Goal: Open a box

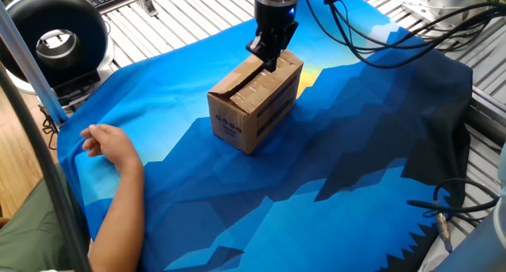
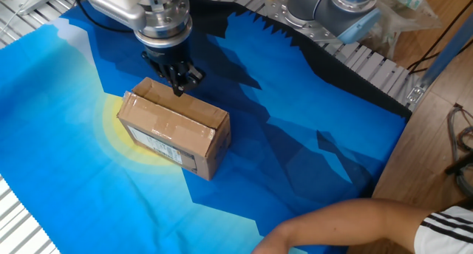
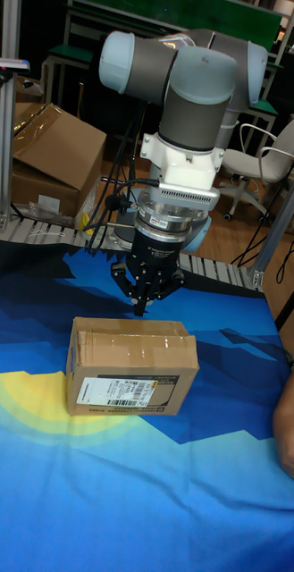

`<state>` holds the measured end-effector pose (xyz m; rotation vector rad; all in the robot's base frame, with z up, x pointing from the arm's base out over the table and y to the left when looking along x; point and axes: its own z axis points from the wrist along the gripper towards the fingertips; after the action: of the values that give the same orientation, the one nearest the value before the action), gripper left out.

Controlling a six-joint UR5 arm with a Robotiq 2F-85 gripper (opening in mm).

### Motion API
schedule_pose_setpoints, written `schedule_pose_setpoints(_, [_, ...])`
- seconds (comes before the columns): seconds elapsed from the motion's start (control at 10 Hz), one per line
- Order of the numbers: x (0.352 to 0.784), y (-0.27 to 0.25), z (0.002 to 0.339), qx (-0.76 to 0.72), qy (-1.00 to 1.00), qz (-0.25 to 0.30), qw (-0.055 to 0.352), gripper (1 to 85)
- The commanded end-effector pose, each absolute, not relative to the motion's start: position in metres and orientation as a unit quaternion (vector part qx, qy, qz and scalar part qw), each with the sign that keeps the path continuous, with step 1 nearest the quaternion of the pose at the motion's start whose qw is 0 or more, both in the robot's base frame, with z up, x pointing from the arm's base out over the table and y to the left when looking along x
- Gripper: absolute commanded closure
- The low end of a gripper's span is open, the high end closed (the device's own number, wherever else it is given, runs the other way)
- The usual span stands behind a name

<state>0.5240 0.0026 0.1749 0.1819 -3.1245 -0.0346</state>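
The box (image 1: pixel 257 100) is sitting near the middle of the blue printed cloth (image 1: pixel 332 169), toward the cloth's far edge in one fixed view, with its label side facing the tall fixed camera. Its top flaps are not all lying flat; tape is showing along the centre seam in the other fixed view. One flap edge nearest the one fixed camera is standing proud, and that flap is partly lifted. Judgement: the box is remaining mostly closed and the opening proper is not yet achieved.

The gripper (image 1: pixel 271 57) is hanging over the box's far top edge, pointing straight down, its fingers (image 2: pixel 179 83) drawn close together with nothing between them. The tips are appearing just above the cardboard; contact cannot be confirmed from these views.

A person's hand (image 1: pixel 107 141) is resting on the cloth near its left edge, well apart from the box. A second forearm (image 2: pixel 347 224) is lying along the near edge in the other fixed view.

Outstanding: fully raising all four flaps.
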Motion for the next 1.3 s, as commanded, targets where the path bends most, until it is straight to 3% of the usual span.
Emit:
schedule_pose_setpoints(0.0, [0.519, 0.009, 0.172, 0.059, -0.998, -0.022, 0.007, 84.3])
schedule_pose_setpoints(1.2, [0.537, 0.012, 0.144, 0.088, -0.996, -0.011, -0.022, 84.3])
